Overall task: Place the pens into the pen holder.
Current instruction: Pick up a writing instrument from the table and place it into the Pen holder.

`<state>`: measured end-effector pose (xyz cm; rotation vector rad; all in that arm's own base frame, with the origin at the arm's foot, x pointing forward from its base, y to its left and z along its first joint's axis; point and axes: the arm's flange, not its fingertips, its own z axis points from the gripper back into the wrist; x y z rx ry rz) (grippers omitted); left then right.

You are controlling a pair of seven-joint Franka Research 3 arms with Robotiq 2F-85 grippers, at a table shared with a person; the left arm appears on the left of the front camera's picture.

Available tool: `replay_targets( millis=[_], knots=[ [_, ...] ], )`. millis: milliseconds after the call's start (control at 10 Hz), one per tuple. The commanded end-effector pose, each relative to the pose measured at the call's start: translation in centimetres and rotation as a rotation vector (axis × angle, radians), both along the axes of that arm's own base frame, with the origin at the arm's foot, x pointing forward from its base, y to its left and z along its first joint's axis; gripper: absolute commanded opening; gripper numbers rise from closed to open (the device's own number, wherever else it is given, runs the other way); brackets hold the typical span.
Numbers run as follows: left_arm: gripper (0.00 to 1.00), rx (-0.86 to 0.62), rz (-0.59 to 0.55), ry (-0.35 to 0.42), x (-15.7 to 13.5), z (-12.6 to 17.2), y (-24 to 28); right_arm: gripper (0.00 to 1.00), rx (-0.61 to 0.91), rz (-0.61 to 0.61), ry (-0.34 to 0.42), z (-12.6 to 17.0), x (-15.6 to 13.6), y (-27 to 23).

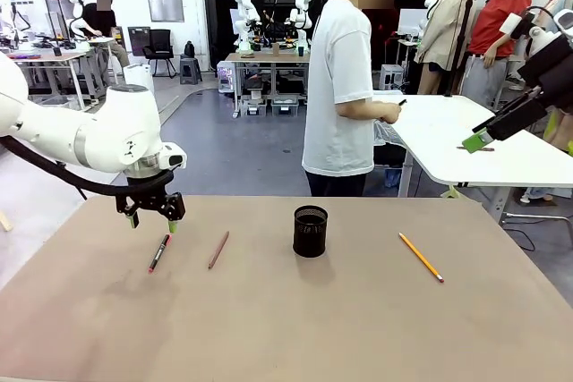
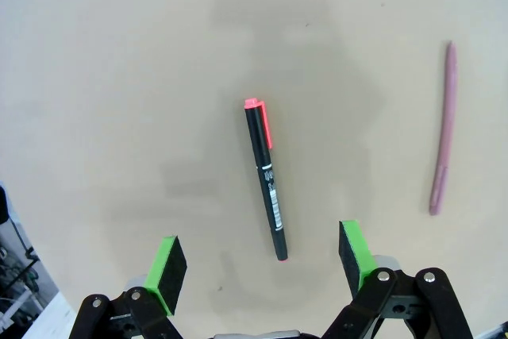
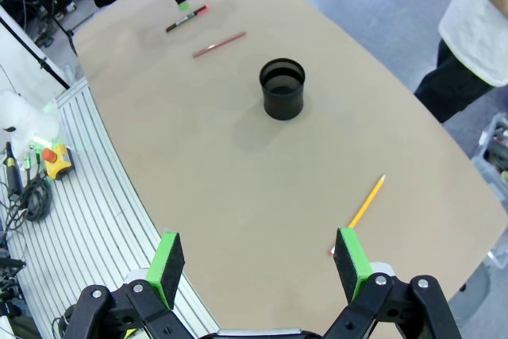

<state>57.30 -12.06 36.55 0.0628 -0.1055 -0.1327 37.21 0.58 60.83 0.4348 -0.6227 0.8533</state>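
Step in hand: the left gripper is hovering just above the dark pen, lining up for a first pick, as I judge it
Left jaws: standing spread wide, empty, pads either side of the pen's lower end
Right gripper: hanging high above the table, jaws spread, empty
Pens: dark one, reddish-brown pen and yellow pencil all lying flat on the table
Pen holder: standing upright between them, apparently empty
Next move: lowering straight down and closing across the dark pen's barrel
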Motion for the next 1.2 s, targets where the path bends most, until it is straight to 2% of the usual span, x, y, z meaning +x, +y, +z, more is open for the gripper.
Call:
replay_targets(
  millis=[0, 300, 1100],
  knots=[
    [1.0, 0.0, 0.038, 0.017, 1.6, -1.2, 0.4, 1.0, 0.021, 0.007, 0.001, 0.1, 0.0, 0.1],
    [1.0, -0.009, 0.075, 0.032, 2.3, -2.6, 0.8, 1.0, 0.021, 0.007, 0.001, 0.1, 0.0, 0.1],
    [1.0, -0.037, 0.111, -0.001, 3.6, -5.5, 1.2, 1.0, 0.021, 0.007, 0.001, 0.1, 0.0, 0.1]
  ],
)
